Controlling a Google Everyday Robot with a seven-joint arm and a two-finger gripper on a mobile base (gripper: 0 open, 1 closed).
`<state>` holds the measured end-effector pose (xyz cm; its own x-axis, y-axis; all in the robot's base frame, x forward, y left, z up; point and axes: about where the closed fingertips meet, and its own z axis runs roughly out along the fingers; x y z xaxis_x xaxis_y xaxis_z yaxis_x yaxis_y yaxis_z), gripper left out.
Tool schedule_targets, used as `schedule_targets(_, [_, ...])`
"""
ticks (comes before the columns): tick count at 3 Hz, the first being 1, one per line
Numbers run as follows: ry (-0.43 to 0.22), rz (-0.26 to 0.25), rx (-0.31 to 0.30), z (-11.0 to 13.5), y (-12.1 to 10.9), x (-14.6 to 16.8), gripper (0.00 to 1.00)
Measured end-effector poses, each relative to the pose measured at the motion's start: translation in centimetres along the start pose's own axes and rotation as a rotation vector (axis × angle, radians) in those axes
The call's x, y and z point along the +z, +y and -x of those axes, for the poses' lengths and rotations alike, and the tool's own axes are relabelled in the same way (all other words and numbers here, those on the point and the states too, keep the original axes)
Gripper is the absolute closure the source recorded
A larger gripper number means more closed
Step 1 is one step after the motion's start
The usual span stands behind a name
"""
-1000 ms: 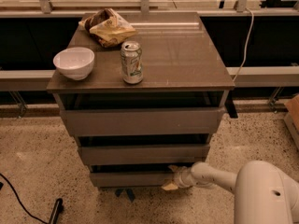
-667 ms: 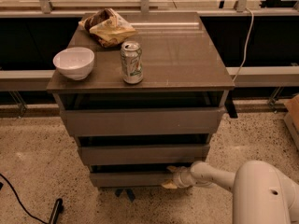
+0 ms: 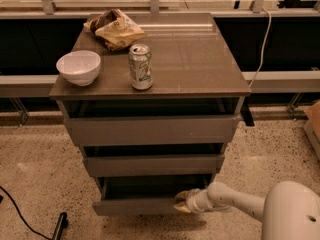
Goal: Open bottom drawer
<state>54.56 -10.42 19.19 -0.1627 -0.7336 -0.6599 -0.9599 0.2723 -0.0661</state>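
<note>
The bottom drawer (image 3: 135,206) is the lowest and narrowest of the cabinet's three grey-brown fronts. It stands pulled out a little, with a dark gap of its interior (image 3: 150,186) showing above the front. My gripper (image 3: 182,201) reaches in from the lower right on a white arm (image 3: 235,201). It sits at the right part of the drawer front's top edge, one finger above the edge and one in front of it, partly open.
The middle drawer (image 3: 152,164) and top drawer (image 3: 150,129) stand slightly ajar above. On the cabinet top are a white bowl (image 3: 78,67), a soda can (image 3: 140,67) and a chip bag (image 3: 115,28). A black cable (image 3: 20,211) lies on the floor at left.
The bottom drawer has come out a little toward the camera, with my gripper staying on its top edge. The other drawers and the things on top have not moved.
</note>
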Motion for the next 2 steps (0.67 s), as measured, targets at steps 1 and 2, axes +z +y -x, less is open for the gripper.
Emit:
schedule_targets(1, [-0.003,0.001,0.001,0.0,0.4,-0.2,0.56])
schedule_targets(2, [-0.042,0.018,0.018,-0.7,5.5,-3.7,0.36])
